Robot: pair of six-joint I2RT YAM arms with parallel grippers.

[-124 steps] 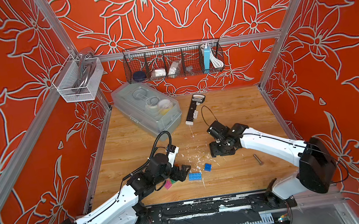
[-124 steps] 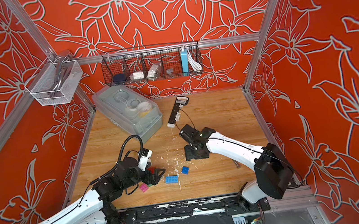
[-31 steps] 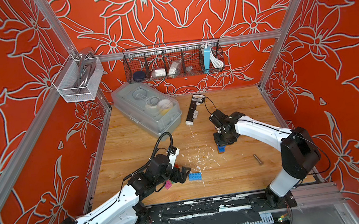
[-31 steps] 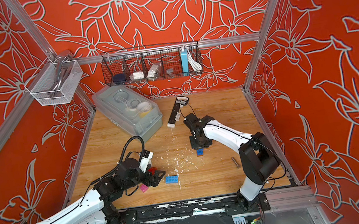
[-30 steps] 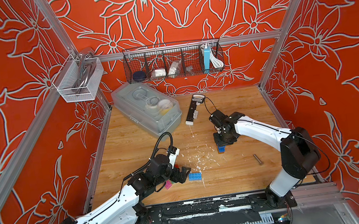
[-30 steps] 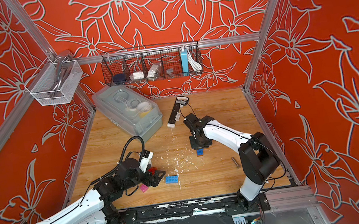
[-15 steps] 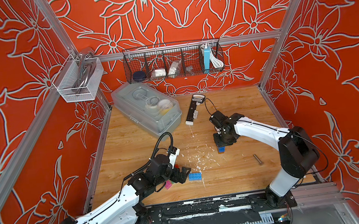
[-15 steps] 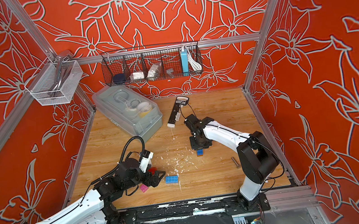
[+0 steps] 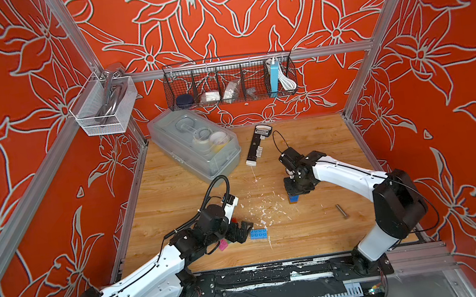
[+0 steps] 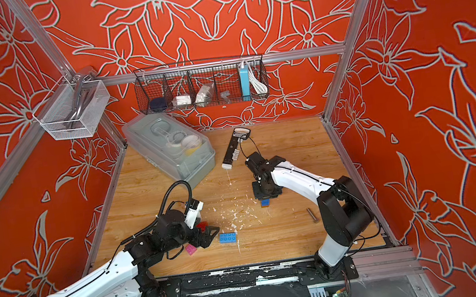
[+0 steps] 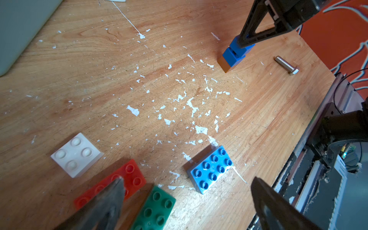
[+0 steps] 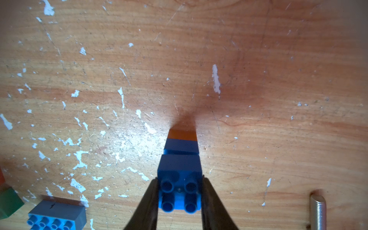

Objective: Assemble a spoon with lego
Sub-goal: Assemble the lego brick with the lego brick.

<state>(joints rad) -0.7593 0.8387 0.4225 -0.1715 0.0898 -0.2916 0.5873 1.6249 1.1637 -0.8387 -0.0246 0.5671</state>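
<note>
We see the right gripper (image 12: 180, 191) clamped shut on the top blue brick of the stem stack (image 12: 182, 147), which has brown at the bottom and two small blues above. A thin seam shows between the two blues. In a top view the stack stands on the table (image 9: 305, 240), roughly 3 o'clock from table centre, with a bolt (image 9: 341, 211) lying at 4 o'clock from it, well apart.

The left gripper (image 9: 243, 231) has its jaws spread wide and holds nothing. It hangs low at about 7 o'clock from table centre. The light blue brick (image 9: 258, 234) lies studs up just at 3 o'clock of it. The pink brick (image 9: 223, 245) is at 8 o'clock of that gripper, partly under the arm.

The left wrist view shows the red brick (image 11: 135, 175) and green brick (image 11: 155, 209) side by side, not quite touching, the red one partly behind one finger. The white brick (image 11: 76, 154) sits near the red one, apart. The spoon head isn't built and these bricks are loose. White flecks are scattered over the wood.
</note>
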